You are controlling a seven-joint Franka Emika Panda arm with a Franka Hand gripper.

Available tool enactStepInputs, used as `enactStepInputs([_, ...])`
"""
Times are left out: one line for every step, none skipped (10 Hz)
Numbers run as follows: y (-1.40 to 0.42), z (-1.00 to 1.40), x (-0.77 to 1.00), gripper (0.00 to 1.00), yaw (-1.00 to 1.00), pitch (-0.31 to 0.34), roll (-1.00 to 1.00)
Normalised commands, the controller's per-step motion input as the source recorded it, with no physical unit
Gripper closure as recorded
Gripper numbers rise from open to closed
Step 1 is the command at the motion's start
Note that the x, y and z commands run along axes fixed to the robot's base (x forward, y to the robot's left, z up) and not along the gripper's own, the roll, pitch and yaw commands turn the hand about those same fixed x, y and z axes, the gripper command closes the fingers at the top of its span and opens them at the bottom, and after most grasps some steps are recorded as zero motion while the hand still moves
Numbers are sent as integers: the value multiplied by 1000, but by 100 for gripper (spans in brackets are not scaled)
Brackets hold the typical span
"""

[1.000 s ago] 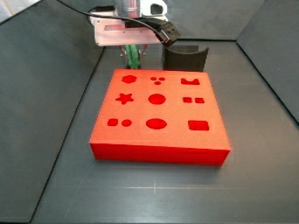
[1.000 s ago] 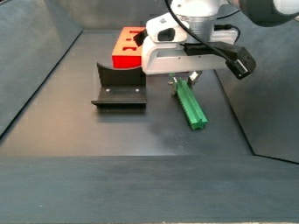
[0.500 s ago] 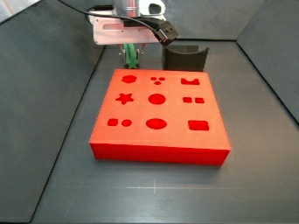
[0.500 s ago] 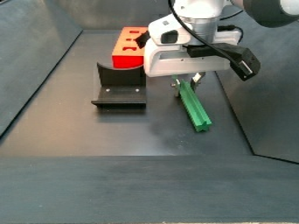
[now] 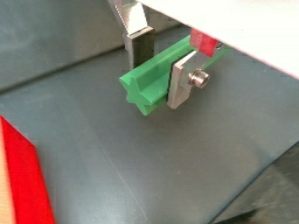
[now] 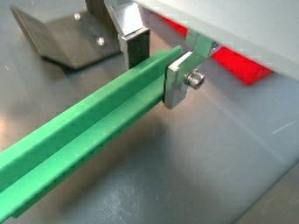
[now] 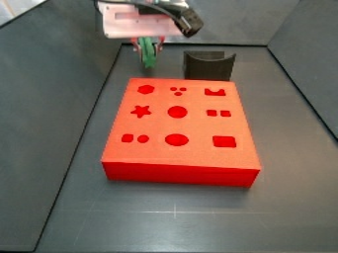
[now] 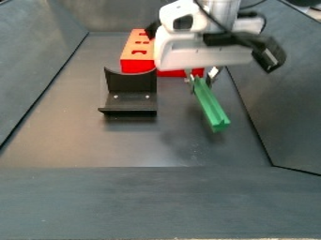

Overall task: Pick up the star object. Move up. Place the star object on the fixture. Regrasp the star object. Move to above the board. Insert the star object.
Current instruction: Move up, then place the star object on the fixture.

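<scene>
Star object (image 8: 207, 105): long slim green peg, ridged along its length, star-shaped end face plain in a wrist view (image 5: 142, 86). Held clear of the floor, a shadow on the grey floor beneath it in a side view. It reaches about level from the gripper toward the near side.

Gripper (image 6: 153, 58): clamped on the star object near its end closest to the board; both silver fingers (image 5: 184, 76) press the peg's sides in both wrist views. White gripper body sits above, right of centre in a side view (image 8: 205, 77), slightly left of centre in the opposing side view (image 7: 148, 44), where only a short green stretch shows below it.

Surroundings: fixture (image 8: 127, 92), dark L-shaped bracket, stands on the floor left of the peg, apart from it; nothing rests on it. Board (image 7: 181, 128), bright red, flat, holes of star, circle and square shapes across its top, all unfilled. In a side view the board (image 8: 137, 50) lies beyond the fixture. Nothing lies between peg and fixture.
</scene>
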Motion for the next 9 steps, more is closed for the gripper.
enactStepInputs([9,287,-17,100,20,25,0])
enactStepInputs([0,1000,0,100,0,0,0])
enactStepInputs([-1,1000,10,100,-5,-7,2])
enactStepInputs([-3,1000,-4,100,-5,19,-1])
enactStepInputs([-2,1000,-4,100,-5,18,0])
enactStepInputs([-2,1000,-11,100,-5,22,0])
enactStepInputs([-2,1000,-16,100,-5,25,1])
enactStepInputs([-1,1000,-18,100,-6,28,1])
enactStepInputs([-1,1000,-19,100,-6,31,2])
